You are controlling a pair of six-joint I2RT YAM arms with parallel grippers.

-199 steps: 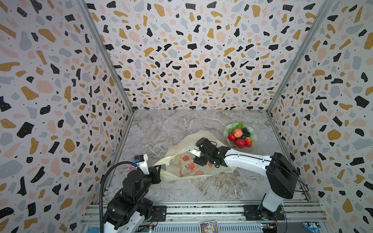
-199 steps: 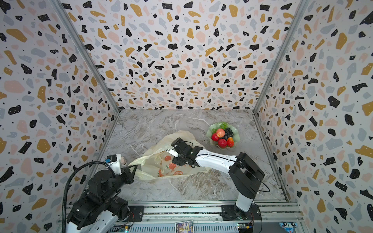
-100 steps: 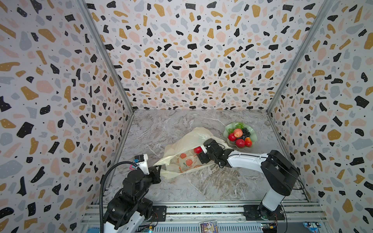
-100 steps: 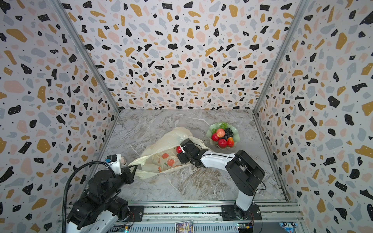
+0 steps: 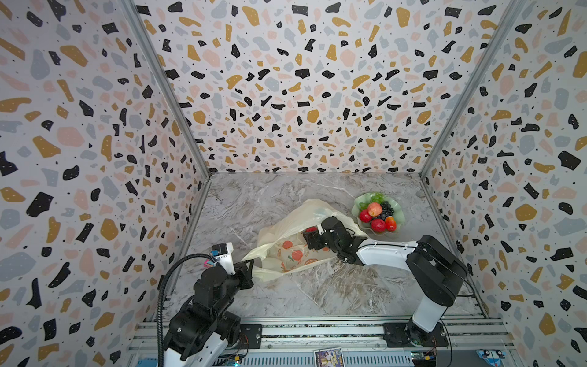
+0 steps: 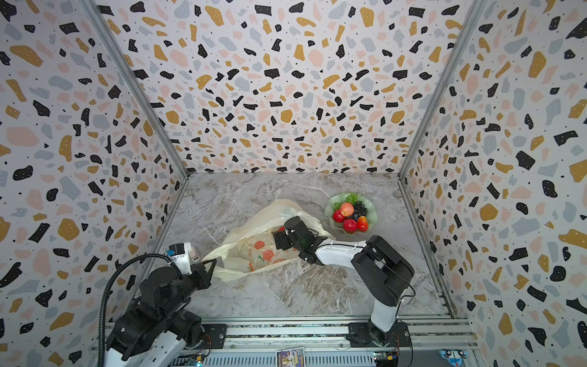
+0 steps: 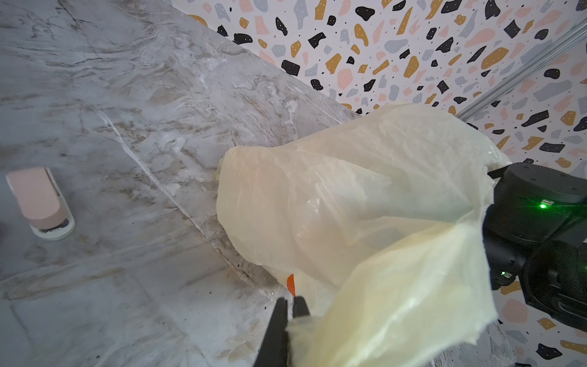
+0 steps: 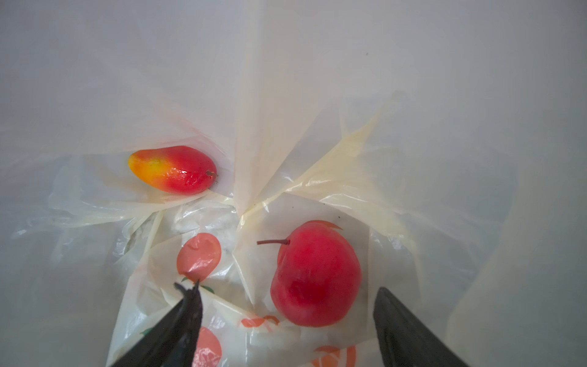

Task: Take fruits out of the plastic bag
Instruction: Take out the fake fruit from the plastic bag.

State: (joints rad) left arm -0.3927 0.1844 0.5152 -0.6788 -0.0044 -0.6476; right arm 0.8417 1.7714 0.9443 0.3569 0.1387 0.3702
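Observation:
The cream plastic bag [image 5: 305, 216] [image 6: 263, 219] lies mid-table, its mouth facing the front. My left gripper [image 5: 252, 263] [image 7: 290, 300] is shut on the bag's left edge [image 7: 349, 190]. Inside the mouth, my right gripper [image 5: 309, 236] [image 8: 287, 286] is open. Of the fruits, a red apple [image 8: 316, 276] lies on the bag's floor between and just ahead of its fingers, untouched. A red-yellow mango-like fruit [image 8: 173, 170] lies deeper in. In both top views the apple [image 5: 310, 228] [image 6: 281, 228] shows as red beside the gripper.
A pale green wavy dish [image 5: 401, 216] [image 6: 374, 216] at the right rear holds red apples, grapes and other fruits [image 5: 378, 213]. A small pink-and-white object [image 7: 39, 203] [image 6: 193, 252] sits by the left wall. Patterned walls close three sides.
My right gripper drew back to the right, then pushed left into the bag's mouth, which has lifted. Its jaws widened slightly. The left arm has stayed still.

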